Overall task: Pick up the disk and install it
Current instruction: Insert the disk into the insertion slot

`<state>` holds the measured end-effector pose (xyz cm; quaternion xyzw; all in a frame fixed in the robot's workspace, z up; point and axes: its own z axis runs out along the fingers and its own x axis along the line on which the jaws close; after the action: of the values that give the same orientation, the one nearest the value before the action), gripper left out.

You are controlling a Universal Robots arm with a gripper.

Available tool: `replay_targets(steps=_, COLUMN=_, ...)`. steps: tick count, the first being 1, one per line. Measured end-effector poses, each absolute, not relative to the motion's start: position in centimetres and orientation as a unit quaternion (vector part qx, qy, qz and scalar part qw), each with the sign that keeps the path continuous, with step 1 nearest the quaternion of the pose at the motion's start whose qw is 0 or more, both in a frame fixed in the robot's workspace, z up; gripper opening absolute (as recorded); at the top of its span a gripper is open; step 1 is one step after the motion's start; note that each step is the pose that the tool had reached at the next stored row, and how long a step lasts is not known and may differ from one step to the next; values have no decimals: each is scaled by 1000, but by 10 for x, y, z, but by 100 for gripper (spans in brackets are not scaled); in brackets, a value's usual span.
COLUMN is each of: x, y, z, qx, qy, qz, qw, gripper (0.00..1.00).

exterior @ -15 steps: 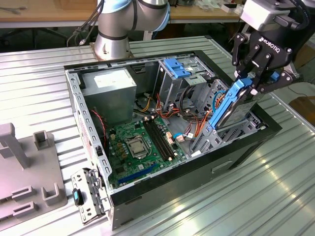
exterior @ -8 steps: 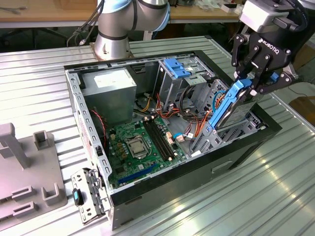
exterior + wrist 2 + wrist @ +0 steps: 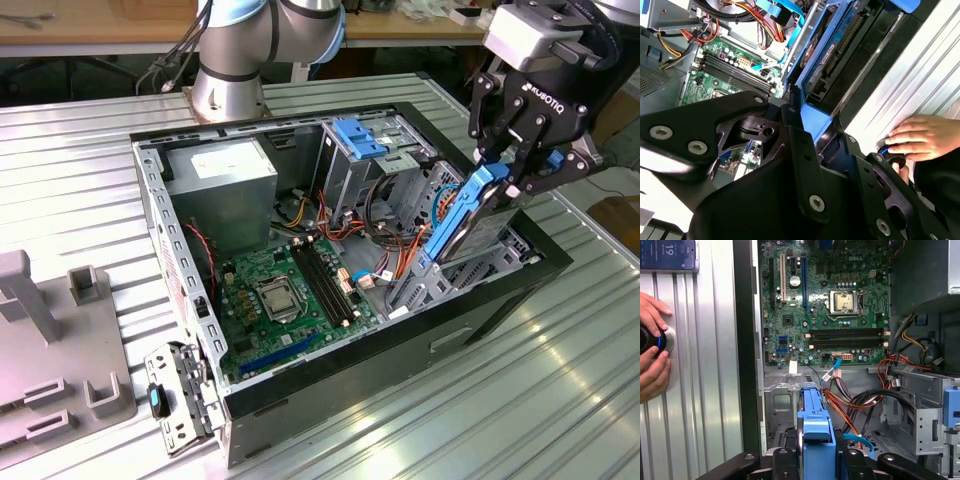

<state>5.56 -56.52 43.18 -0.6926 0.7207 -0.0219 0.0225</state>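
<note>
Disk (image 3: 452, 225) clenched at upper end by pincer (image 3: 497, 178), held tilted. Lower end seen inside drive bay of open computer case (image 3: 480, 320), along case edge toward exterior view's right. Person's hand (image 3: 650, 375) laid on tabletop (image 3: 705, 390) beside case.

White letters stand on my black gripper (image 3: 512, 176). Small white print sits on the green board (image 3: 822, 307), and numbers glow on a dark screen (image 3: 667, 253).
</note>
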Motion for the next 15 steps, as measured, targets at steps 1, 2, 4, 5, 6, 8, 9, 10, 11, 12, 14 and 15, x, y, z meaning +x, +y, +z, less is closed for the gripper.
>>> replay_targets(steps=1, x=56, y=-565, z=431, qx=-693, qy=721, qz=-22, qw=22, gripper=37)
replay_targets(steps=2, x=56, y=-565, z=431, qx=-693, qy=721, qz=-22, qw=23, gripper=37)
replay_targets(steps=4, x=56, y=-565, z=430, qx=-693, qy=721, qz=-22, qw=23, gripper=37)
replay_targets(steps=5, x=56, y=-565, z=430, qx=-693, qy=721, qz=-22, qw=23, gripper=37)
replay_targets(steps=6, x=56, y=-565, z=430, qx=-693, qy=721, qz=-22, qw=22, gripper=37)
replay_targets(steps=8, x=56, y=-565, z=429, qx=-693, qy=721, qz=-22, qw=22, gripper=37)
replay_targets(steps=9, x=56, y=-565, z=429, qx=-693, qy=721, qz=-22, qw=23, gripper=37)
replay_targets(steps=10, x=56, y=-565, z=429, qx=-693, qy=721, qz=-22, qw=23, gripper=37)
replay_targets(steps=11, x=56, y=-565, z=429, qx=-693, qy=721, qz=-22, qw=23, gripper=37)
replay_targets(steps=12, x=56, y=-565, z=428, qx=-693, qy=721, qz=-22, qw=23, gripper=37)
replay_targets(steps=14, x=56, y=-565, z=428, qx=-693, qy=721, qz=-22, qw=23, gripper=37)
replay_targets(steps=15, x=56, y=-565, z=428, qx=-693, qy=721, qz=-22, qw=22, gripper=37)
